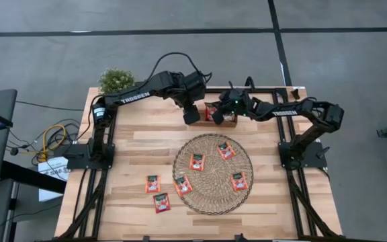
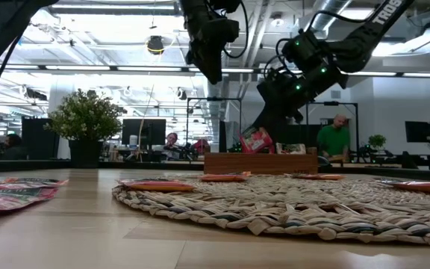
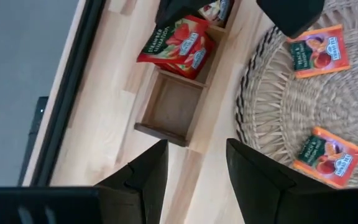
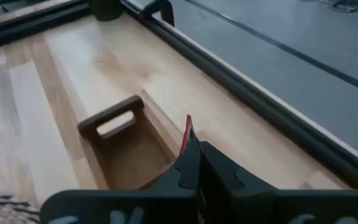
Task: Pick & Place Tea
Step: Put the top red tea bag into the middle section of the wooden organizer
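Right claw (image 4: pixel 194 163), clamped on a tea sachet (image 3: pixel 178 41), holds it over the wooden tray (image 3: pixel 169 109); left claw (image 3: pixel 194 165) hangs apart. Six sachets seemingly remain.

1. My right gripper (image 4: pixel 194 163) has dark, near-black fingers pinching a thin red sachet edge (image 4: pixel 186 134), centre of the right wrist frame.
2. My left gripper (image 3: pixel 194 174) is the same black, at the bottom of the left wrist frame.
3. The held tea sachet (image 3: pixel 178 46) is red with strawberry art and a dark green-and-white label, top centre.
4. The wooden tray (image 3: pixel 174 107) is mid-brown, darker than the pale blond plank table (image 3: pixel 114 118).
5. The round woven mat (image 1: pixel 213 173) is straw-beige with darker streaks, lower centre of the high frame.
6. Sachets on the mat (image 3: pixel 319 50) are orange with peach pictures and green labels.
7. The potted plant (image 1: pixel 115 79) is yellowish green, upper left.
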